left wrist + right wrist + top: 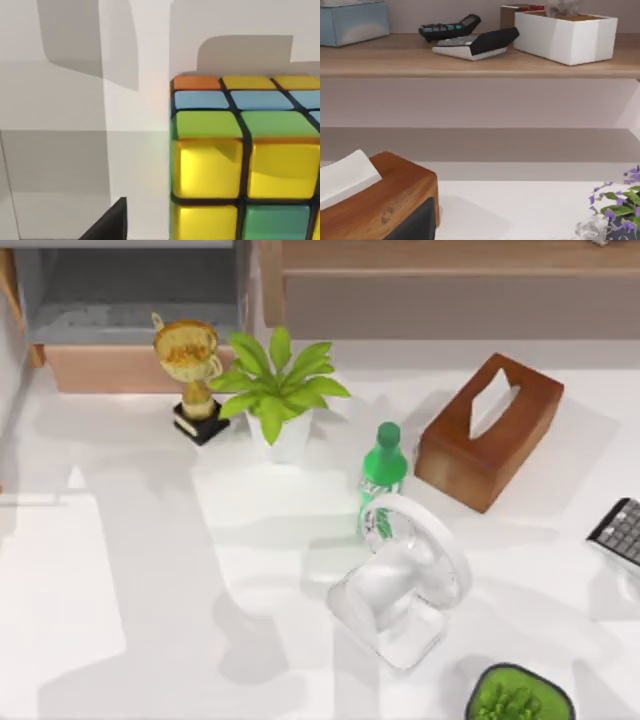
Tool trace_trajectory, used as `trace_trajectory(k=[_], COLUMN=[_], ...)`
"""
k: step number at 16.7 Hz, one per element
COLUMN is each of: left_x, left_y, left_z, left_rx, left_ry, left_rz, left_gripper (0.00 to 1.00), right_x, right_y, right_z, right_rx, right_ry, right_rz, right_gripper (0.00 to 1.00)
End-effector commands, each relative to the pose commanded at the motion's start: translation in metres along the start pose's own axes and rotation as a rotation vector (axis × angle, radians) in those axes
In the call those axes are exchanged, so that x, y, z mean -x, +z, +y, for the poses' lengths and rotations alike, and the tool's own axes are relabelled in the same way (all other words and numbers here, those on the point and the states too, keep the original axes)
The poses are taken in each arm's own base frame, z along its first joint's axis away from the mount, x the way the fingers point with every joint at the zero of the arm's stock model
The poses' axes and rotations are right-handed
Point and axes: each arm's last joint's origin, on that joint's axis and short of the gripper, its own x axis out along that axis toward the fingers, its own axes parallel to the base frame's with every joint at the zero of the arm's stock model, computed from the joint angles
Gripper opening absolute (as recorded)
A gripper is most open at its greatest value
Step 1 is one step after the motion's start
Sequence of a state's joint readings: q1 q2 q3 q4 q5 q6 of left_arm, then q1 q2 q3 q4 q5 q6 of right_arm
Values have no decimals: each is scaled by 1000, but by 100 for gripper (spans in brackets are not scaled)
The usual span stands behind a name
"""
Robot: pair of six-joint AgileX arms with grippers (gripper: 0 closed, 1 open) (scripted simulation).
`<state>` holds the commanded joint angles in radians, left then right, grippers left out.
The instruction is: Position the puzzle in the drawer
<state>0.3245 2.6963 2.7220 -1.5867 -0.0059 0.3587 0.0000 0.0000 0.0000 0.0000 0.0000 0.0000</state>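
Note:
The puzzle (245, 160), a cube with yellow, green, blue and orange tiles, sits very close in the left wrist view with white surface behind it. A dark part of my left gripper (107, 225) shows beside it, apart from the cube's side. The drawer (130, 365) stands open at the table's back left, with a grey inside and a tan front panel. A dark part of my right gripper (415, 222) shows in front of the brown tissue box (380, 200).
A gold trophy (195, 370) and a potted plant (275, 390) stand before the drawer. A green bottle (382, 475), a clear fan-like stand (405, 580) and the tissue box (490, 430) fill the middle. A wooden shelf (450, 255) runs along the back. A keyboard (620, 530) lies right.

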Motion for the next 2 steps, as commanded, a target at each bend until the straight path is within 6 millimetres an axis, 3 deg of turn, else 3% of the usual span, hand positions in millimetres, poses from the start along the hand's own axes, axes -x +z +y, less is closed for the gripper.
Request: trace_trajectory(k=[2], left_x=[0], left_y=[0], left_z=[0], left_rx=[0], left_ry=[0], left_rz=[0], left_gripper=[100], right_x=[0], right_y=[0], right_z=[0], right_rx=[0], right_ry=[0], right_rz=[0], right_gripper=[100])
